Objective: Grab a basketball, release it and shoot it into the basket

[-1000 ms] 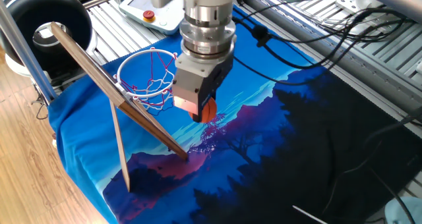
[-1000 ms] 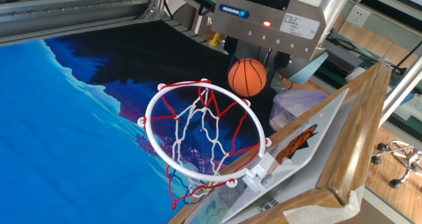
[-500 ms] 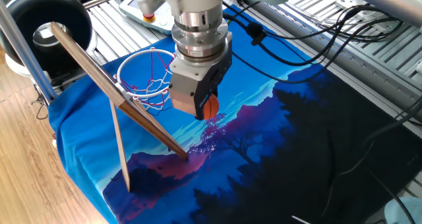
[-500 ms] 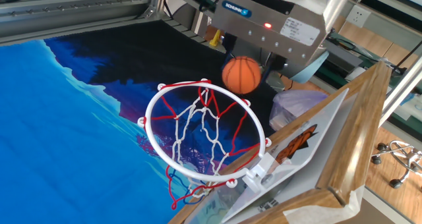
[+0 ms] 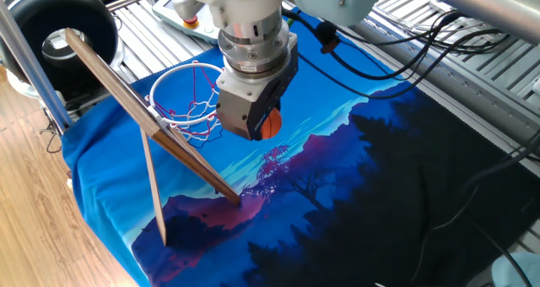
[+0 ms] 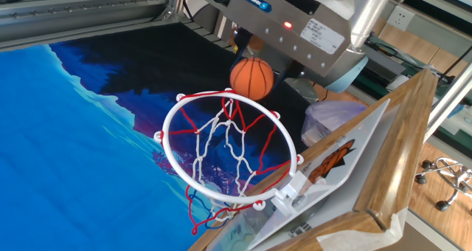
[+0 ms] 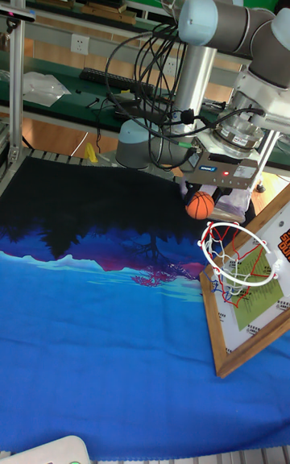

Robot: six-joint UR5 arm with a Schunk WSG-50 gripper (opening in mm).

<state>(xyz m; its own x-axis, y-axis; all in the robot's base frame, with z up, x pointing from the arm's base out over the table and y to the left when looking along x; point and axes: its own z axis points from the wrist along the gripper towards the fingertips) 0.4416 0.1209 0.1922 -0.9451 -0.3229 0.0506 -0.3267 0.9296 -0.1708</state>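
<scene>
**Basketball held at the far edge of the hoop**

The basketball (image 6: 252,77), orange with thin black seams, hangs in the air just outside the white ring of the basket (image 6: 228,149), on the side away from the backboard and slightly above the rim. It sits under the gripper (image 6: 254,59), whose fingers pinch it from either side; in the tall fixed view the ball (image 7: 200,205) shows just below the gripper body beside the ring (image 7: 242,258). The basket carries a red-and-white string net and a slanted wooden backboard (image 5: 143,118). It stands on a blue landscape-printed cloth (image 5: 337,194) covering the desk. Behind the backboard lies a black round tub (image 5: 63,21); cables (image 5: 396,55) trail beyond the arm (image 7: 217,25).
</scene>
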